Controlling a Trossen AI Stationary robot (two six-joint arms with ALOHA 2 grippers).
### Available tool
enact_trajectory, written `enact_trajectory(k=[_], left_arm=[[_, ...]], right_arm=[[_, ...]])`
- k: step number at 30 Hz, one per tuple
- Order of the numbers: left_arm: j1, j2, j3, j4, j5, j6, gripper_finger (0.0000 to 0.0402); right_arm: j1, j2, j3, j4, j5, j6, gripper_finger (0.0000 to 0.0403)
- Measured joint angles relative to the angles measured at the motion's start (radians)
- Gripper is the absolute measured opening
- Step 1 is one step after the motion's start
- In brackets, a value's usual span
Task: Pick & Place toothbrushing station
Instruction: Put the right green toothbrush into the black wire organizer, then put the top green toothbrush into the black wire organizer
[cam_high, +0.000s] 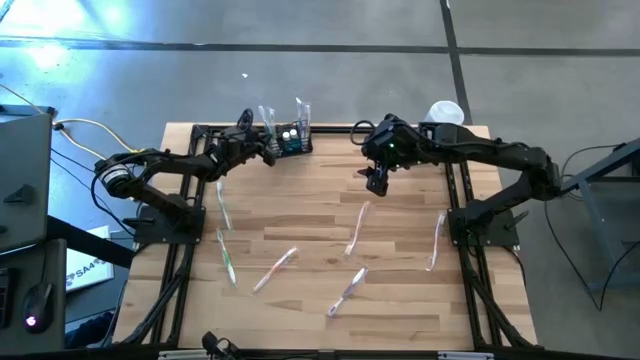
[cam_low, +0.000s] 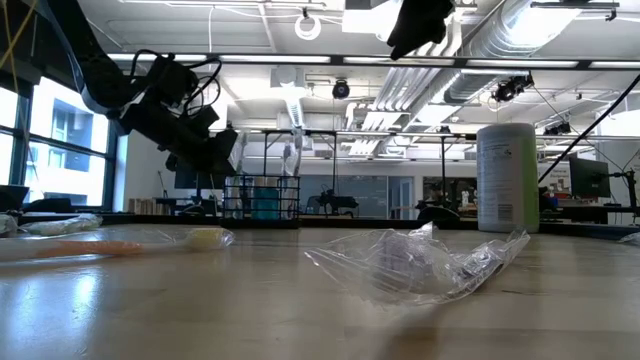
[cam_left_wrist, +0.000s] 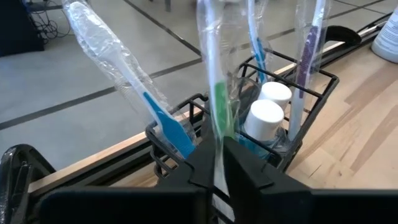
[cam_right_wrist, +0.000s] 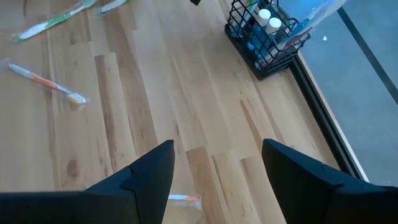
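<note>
Gripping a wrapped green toothbrush, the left pincer has its fingers clamped together on the handle right at the near side of the station — the brush stands upright there, its lower end down among the black wires. That rack sits at the far edge of the table, left of centre, with two white-capped tubes inside, a blue brush leaning outward from one corner, and a purple brush upright at another.

Right pincer — hanging above the table to the right of the rack, well apart from it, fingers spread wide with bare wood showing between them.

Loose wrapped brushes lie scattered over the middle and near part of the table: a green one toward the left, an orange one beside it, others to the right. A white canister stands at the far right corner.
</note>
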Motion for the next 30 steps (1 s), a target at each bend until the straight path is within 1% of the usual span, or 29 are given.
enact_trajectory(k=[6,10,16,20,24,30], left_arm=[[-0.001,0.000,0.000,0.004,0.005,-0.025,0.0090],[0.000,-0.006,-0.002,0.042,0.027,-0.070,0.0111],[0.000,-0.048,-0.005,0.080,0.035,-0.045,0.0116],[0.000,-0.059,-0.005,0.077,0.035,-0.045,0.0116],[0.000,-0.079,-0.004,0.084,0.038,-0.090,0.0116],[0.000,-0.180,-0.004,0.090,0.029,-0.103,0.0116]], right_arm=[[0.000,0.000,0.000,0.000,0.000,0.000,0.0236],[0.000,0.000,0.000,-0.009,0.000,0.000,0.0236],[0.000,0.000,0.000,-0.034,-0.005,0.000,0.0236],[0.000,0.000,0.000,-0.040,-0.005,-0.001,0.0236],[0.000,0.000,0.000,-0.052,-0.005,-0.002,0.0236],[0.000,0.000,0.000,-0.060,-0.004,-0.003,0.0236]])
